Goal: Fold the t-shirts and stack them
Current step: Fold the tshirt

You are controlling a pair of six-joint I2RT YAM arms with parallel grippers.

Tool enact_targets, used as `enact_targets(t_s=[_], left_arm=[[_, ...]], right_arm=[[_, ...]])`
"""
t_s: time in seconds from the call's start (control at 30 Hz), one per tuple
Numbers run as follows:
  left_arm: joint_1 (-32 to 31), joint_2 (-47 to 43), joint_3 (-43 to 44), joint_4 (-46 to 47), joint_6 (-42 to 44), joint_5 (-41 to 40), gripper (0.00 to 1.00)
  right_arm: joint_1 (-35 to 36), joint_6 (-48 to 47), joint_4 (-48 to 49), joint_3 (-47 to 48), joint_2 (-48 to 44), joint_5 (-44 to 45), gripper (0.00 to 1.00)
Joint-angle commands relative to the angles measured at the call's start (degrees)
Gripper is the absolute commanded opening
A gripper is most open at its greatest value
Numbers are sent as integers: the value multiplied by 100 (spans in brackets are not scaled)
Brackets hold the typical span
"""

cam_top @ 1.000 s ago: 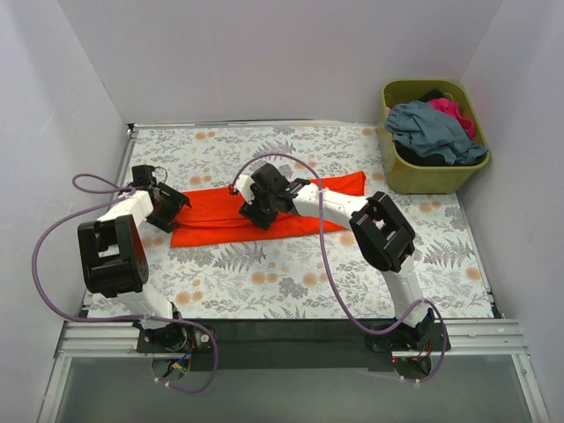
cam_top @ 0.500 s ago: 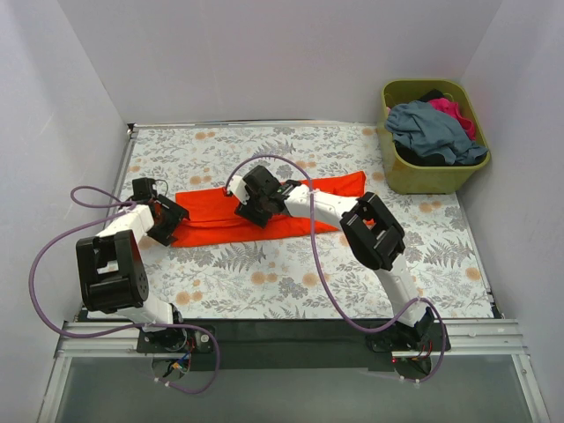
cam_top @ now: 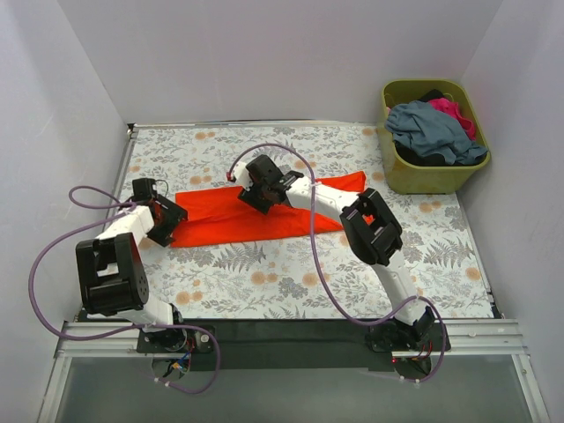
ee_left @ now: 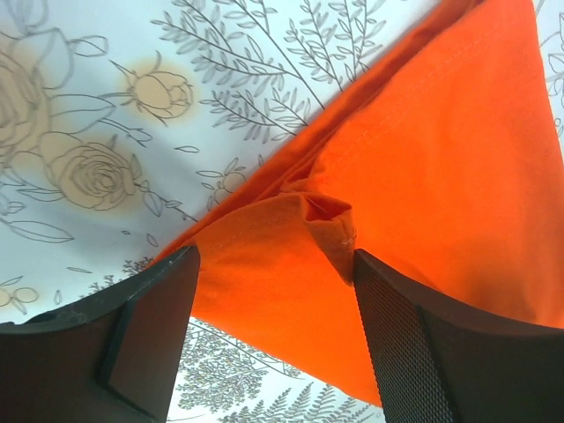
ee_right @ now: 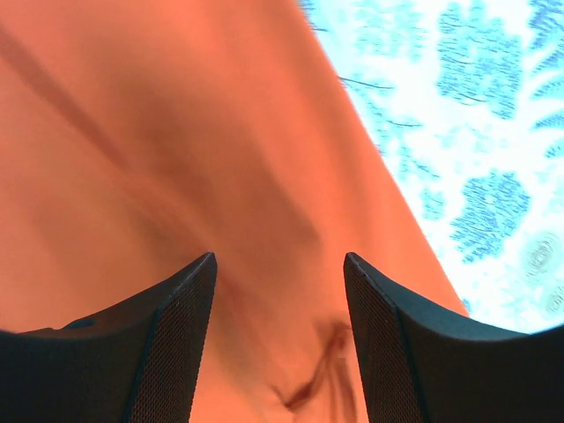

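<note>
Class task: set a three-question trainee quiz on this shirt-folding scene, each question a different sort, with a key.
1. True or false: the orange-red t-shirt lies inside the basket.
2. The left claw stands over which part of the shirt? A) the end nearest the basket, B) the end farthest from the basket, C) its middle.
3. Fill in: the right claw has its jaws ____.
Key: 1 false; 2 B; 3 open.
</note>
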Motion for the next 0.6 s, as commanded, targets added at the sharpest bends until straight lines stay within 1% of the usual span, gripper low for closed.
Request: enact_targets(t_s=[0.0,0.07,0.13,0.3,0.37,0.43,0.5,0.53,0.57], left_arm=[[44,-374,144,-114,93,-420,66],[44,-445,224,-202,154,-508,67],[44,-576,329,-289,180,-587,78],[27,-893,444,-448,338,-649,80],[-87,-1068,444,-448,356,-649,80],[-227,-1060,453,-457,409,-632,79],[-508,-955,444,-422,400,-579,74],[-596,-885,444,-404,374,-570,71],[-737,-693,435,-387,348,-518,63]], right_arm=[[-116,156,60,268,6,132,56],[-134,279,60,251,-56,211,56],[-186,428,51,198,-222,168,56],[-423,1193,51,-363,-802,-228,54],[-529,1412,51,-609,-1162,-333,53],[-722,1755,51,-1057,-1548,-412,51],[-1002,2088,42,-1556,-1969,-561,50],[-1108,2256,42,-1751,-2111,-623,49],[-1336,2353,51,-1927,-2243,-676,49]])
